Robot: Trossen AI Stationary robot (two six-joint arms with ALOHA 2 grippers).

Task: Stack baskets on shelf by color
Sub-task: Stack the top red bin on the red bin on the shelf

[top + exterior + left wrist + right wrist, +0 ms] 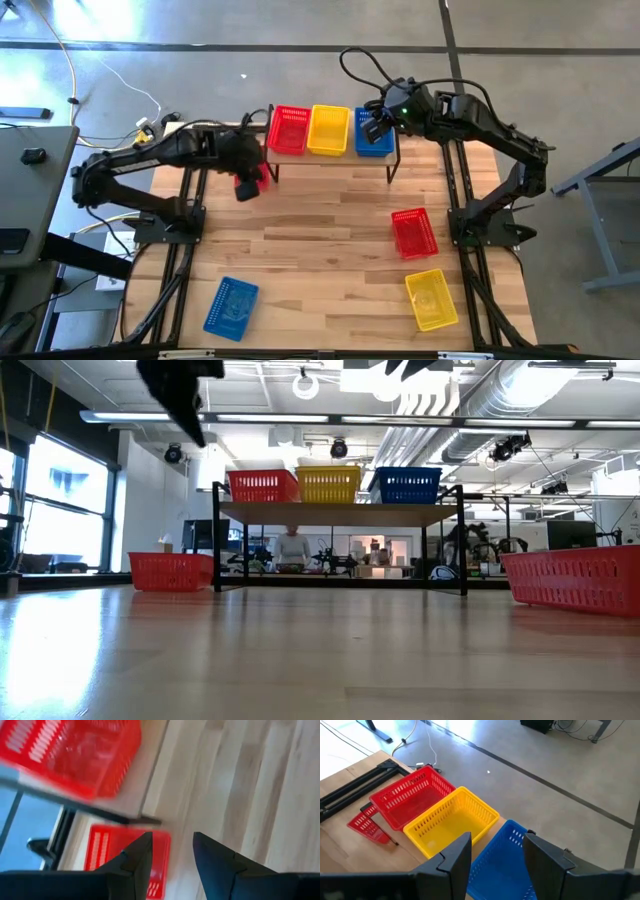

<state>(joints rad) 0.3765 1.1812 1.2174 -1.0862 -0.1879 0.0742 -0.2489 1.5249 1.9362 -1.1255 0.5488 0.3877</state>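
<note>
The shelf stands at the table's far edge with a red basket, a yellow basket and a blue basket side by side on it. Another red basket sits on the table by the shelf's left end. My left gripper hovers open above it, with nothing between its fingers. My right gripper hangs open over the blue basket on the shelf, clear of it. Loose on the table lie a red basket, a yellow basket and a blue basket.
The black arm frames stand on the table's left and right sides. Bare wood lies in the table's middle between the loose baskets. In the low view a person shows in the room beyond the shelf.
</note>
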